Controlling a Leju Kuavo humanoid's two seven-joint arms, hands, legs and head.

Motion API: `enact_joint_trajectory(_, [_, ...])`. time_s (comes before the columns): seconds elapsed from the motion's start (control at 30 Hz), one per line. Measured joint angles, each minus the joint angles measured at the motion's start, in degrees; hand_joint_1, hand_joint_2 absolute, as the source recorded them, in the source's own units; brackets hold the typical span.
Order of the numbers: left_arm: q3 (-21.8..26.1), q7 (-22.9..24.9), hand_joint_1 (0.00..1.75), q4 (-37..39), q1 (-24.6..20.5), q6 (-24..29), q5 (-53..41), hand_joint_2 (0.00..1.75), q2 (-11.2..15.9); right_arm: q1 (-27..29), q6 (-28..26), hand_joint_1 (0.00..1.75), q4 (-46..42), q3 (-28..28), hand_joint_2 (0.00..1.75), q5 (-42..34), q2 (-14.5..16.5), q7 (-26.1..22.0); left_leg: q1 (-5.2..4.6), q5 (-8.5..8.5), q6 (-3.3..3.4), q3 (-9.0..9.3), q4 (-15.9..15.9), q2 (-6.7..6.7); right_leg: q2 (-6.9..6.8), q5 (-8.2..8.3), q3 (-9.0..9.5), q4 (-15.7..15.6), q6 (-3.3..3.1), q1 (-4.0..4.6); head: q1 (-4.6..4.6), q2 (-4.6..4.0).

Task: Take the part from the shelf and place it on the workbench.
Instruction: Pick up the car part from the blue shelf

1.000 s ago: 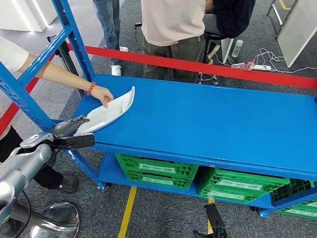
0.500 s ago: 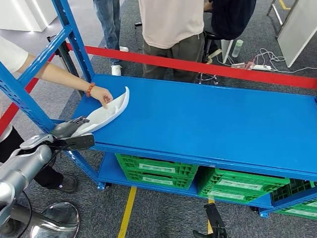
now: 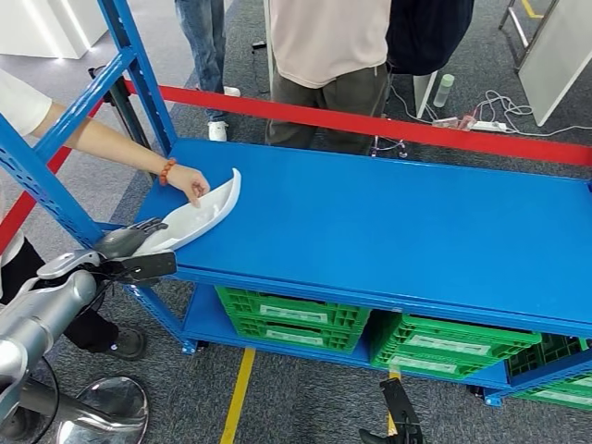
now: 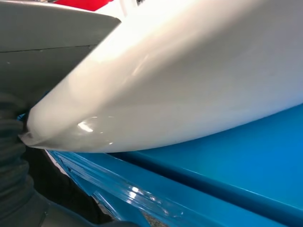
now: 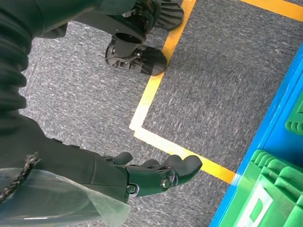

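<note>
The left hand (image 3: 132,242) grips the near end of the white curved part (image 3: 199,215), which lies on the blue table (image 3: 391,231) and stretches away from the hand. At the part's far end, a person's hand (image 3: 190,181) touches it. The right hand (image 5: 157,175) hangs above the carpeted floor (image 5: 210,80), fingers extended, holding nothing, with a green crate (image 5: 279,194) just beyond its fingertips.

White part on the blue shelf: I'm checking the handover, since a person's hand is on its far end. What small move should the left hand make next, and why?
Probably just hold and wait. The left hand grips the near end of the white part, but a person's hand touches the far end, and the part rests on the blue shelf. Lifting seems safer once that hand lets go.
</note>
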Motion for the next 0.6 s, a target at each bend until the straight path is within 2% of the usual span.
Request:
enact_joint_trajectory(0.43, [-0.03,-0.8,0.0,0.0,-0.04,0.12,-0.45,1.75,-0.23,-0.03,0.48,0.0,0.0,0.12,1.75,0.21,0.0,0.11,0.0,0.0,0.0,0.0,0.0,0.0,-0.01,0.0,0.0,0.0,0.0,0.0,0.01,-0.01])
enact_joint_trajectory(0.6, [0.51,-2.02,0.0,0.0,0.05,1.71,1.38,1.75,-0.71,-0.04,0.43,0.0,0.0,0.14,1.75,0.21,0.0,0.15,0.0,0.01,0.0,0.0,0.0,-0.02,-0.05,0.0,0.0,0.0,0.0,0.0,0.01,0.0])
